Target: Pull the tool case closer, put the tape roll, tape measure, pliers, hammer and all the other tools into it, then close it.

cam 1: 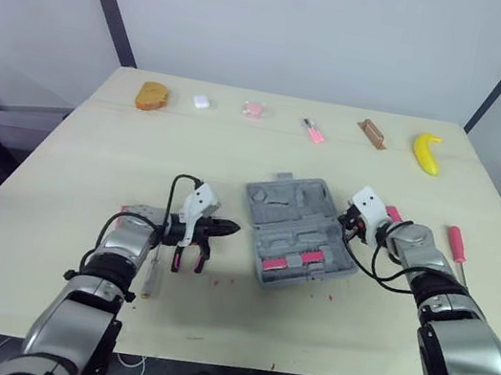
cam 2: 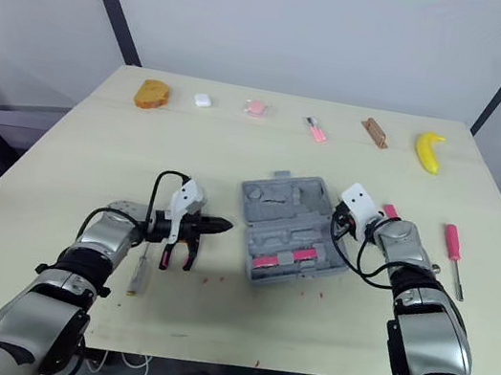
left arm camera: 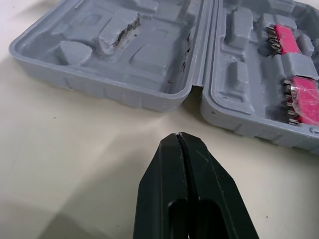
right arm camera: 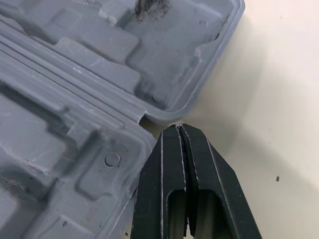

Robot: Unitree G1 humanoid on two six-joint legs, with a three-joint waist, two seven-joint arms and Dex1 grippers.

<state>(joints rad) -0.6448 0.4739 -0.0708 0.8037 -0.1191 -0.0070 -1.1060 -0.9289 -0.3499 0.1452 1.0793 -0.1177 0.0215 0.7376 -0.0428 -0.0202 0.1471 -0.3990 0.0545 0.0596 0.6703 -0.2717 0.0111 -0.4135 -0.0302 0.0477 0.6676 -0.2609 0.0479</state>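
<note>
Both closed and empty: left gripper [left arm camera: 178,136] and right gripper [right arm camera: 178,127] flank the open tool case [cam 1: 287,200].
Left tip points at one hinge end, just short of it — right tip sits at the opposite hinge notch. Mid-table [cam 1: 238,147], the case looks like light, stiff moulded plastic, so it should slide readily. Best hold is probably a thin rim wall — the hinged halves may flop.

An open grey tool case [cam 1: 299,233] lies mid-frame on the pale worktop [cam 1: 54,201]. The left gripper [cam 1: 234,229] points at it from the left, just apart, and the right gripper [cam 1: 347,226] is at its right edge. A pink-handled screwdriver [cam 1: 457,245] lies far right, a banana [cam 1: 426,151] upper right.
</note>
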